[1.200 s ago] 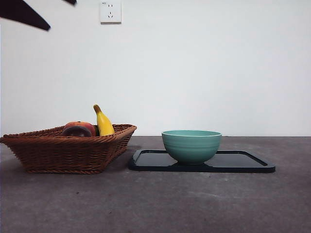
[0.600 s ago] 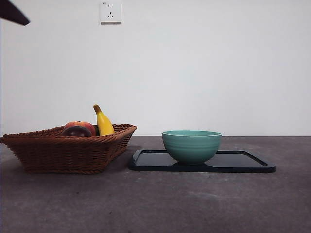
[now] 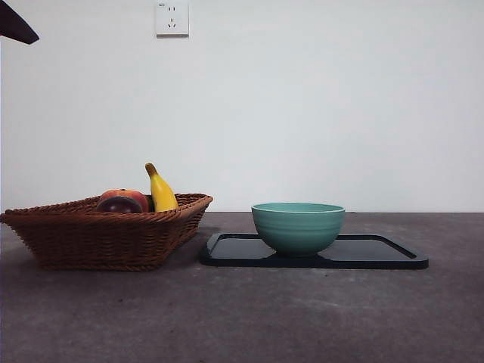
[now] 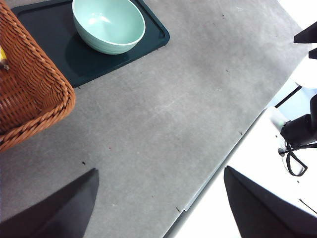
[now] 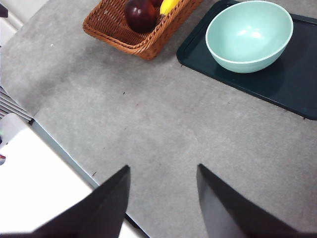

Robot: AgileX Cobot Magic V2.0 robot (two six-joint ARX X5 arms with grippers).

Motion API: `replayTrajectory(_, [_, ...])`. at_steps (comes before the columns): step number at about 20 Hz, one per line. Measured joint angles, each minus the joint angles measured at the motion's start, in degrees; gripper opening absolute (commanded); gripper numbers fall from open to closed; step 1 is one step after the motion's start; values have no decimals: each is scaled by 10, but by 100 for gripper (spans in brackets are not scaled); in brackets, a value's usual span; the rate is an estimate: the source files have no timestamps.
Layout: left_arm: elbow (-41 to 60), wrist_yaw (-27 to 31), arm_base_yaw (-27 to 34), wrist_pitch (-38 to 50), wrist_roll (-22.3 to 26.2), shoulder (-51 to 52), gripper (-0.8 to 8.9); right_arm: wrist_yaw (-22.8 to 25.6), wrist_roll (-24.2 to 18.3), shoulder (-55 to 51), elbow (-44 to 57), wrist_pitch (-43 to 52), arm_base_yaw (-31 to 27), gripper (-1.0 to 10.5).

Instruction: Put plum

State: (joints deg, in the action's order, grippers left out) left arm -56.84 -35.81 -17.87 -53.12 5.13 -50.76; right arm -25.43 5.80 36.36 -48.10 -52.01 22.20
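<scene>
Two pincers w/ jaws spread, both empty: left gripper [image 4: 158, 203] over bare table [image 4: 163, 114], right gripper [image 5: 161, 198] likewise, well apart from the basket [image 5: 143, 37]. Plum [image 5: 140, 14] sits in that basket, far ahead of the right jaws, touching the banana [image 5: 169, 5]. Risk: peach [image 3: 128, 197] is pressed against the plum, so a sloppy closing could grab or nudge the wrong fruit. Goal is prob. the bowl [image 5: 249, 35] on its tray [image 5: 297, 94]. Basket rim cuts off the plum's lower part; front view shows only a dark sliver.
</scene>
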Motion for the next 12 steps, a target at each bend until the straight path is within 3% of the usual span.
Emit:
replayTrajectory(6, [0,0,0,0,1,0,401,6,8,0,0,8,0,214])
replayTrajectory(12, [0,0,0,0,1,0,401,43,76,30,0,84,-1,217])
